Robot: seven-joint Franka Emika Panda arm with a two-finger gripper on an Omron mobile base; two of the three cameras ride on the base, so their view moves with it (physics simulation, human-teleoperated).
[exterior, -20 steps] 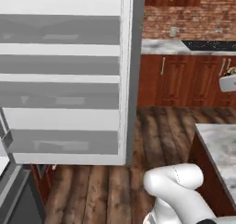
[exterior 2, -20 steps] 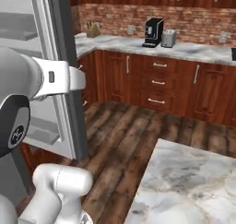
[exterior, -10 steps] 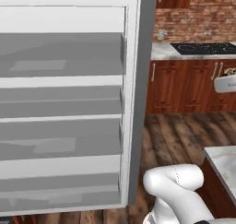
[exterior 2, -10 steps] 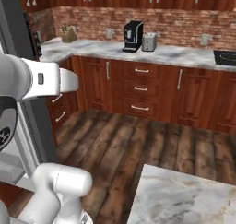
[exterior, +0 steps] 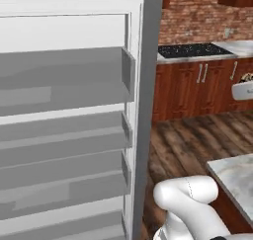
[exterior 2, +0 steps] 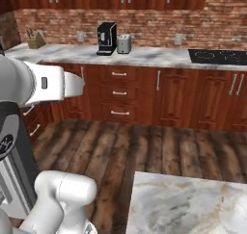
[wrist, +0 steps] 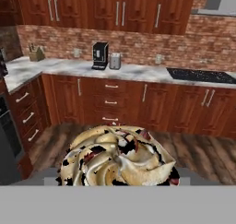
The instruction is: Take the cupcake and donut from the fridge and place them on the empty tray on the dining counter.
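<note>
Cream-pale frosting, swirled in soft ridges and flecked with dark crumbs and a few red bits, topped the cupcake [wrist: 118, 156]. Sat round and squat at the very bottom of the hand view, hard up against the camera, with open kitchen behind it and nothing under it. Judged from that to be out of the fridge [exterior: 74, 110] and carried in the air, clamped in the end effector at partly open width; fingers hidden behind the cake, so judged rather than seen. Kept upright, frosting uppermost, probably so the soft top would not smear.

Behind and to the left in the left base view, stood the fridge door, matt grey steel at the edge, with pale flat-fronted shelf bins stacked down its inner face. Reached across the right base view as a smooth white tube, the arm [exterior 2: 43, 84], level and pointing toward the wall cabinets.

Lay close by the base, a corner of the dining counter [exterior 2: 183, 204], white-grey veined marble, glossy and hard-edged, the likely next stop. Beyond it, dark plank floor [exterior 2: 144, 146], red-brown cabinets, a pale stone wall worktop [wrist: 115, 71] bearing a black coffee machine [wrist: 99, 56] and a boxy steel toaster [wrist: 115, 61], and a flat black stovetop [wrist: 203, 74] under rough brick.
</note>
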